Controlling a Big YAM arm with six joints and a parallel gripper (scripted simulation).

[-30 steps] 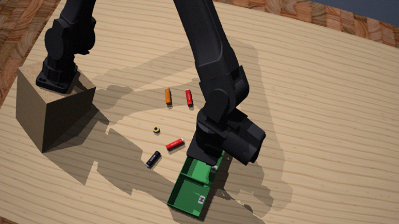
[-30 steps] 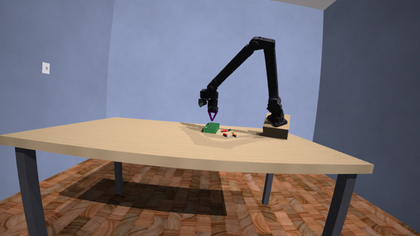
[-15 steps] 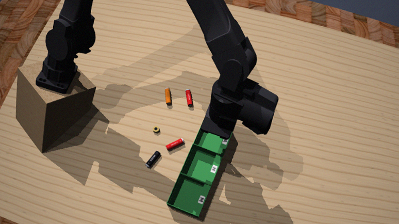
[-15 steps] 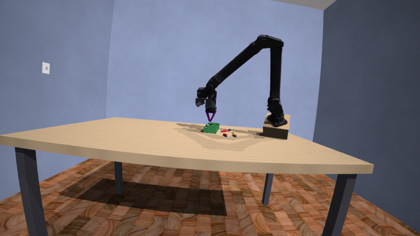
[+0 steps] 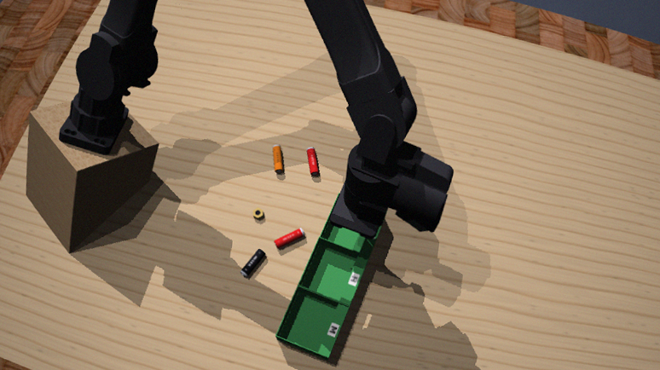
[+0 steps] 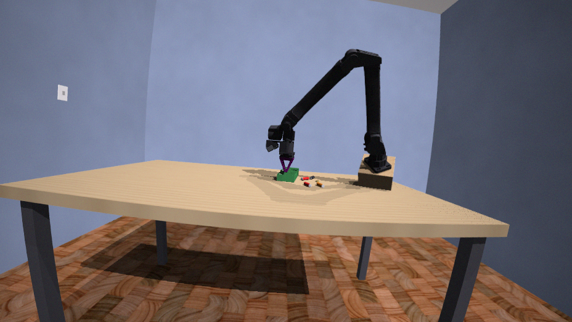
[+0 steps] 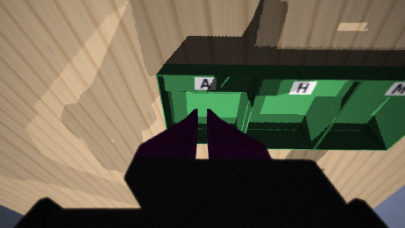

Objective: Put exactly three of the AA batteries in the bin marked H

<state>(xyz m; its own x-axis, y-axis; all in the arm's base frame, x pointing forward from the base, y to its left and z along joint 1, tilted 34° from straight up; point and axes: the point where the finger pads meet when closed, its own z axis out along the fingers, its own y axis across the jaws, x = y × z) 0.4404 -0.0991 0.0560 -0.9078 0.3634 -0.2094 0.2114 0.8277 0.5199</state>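
A green bin [image 5: 306, 270] [image 6: 288, 177] [image 7: 307, 72] with three compartments marked A, H and M lies on the table. Compartment H [image 5: 335, 279] [image 7: 280, 105] shows no battery inside. My gripper [image 7: 202, 114] [image 6: 285, 169] is shut with nothing between the fingers, low over the near wall of compartment A [image 7: 215, 103]. In the top view the wrist hides the fingers. Left of the bin lie an orange battery [image 5: 277, 158] [image 6: 319, 184], a red battery [image 5: 313, 161], a second red battery [image 5: 290, 237] and a black battery [image 5: 252, 262].
A small yellow nut [image 5: 258, 213] lies among the batteries. The arm stands on a brown block [image 5: 82, 183] [image 6: 376, 176] at the table's left. The arm's elbow link slants over the batteries.
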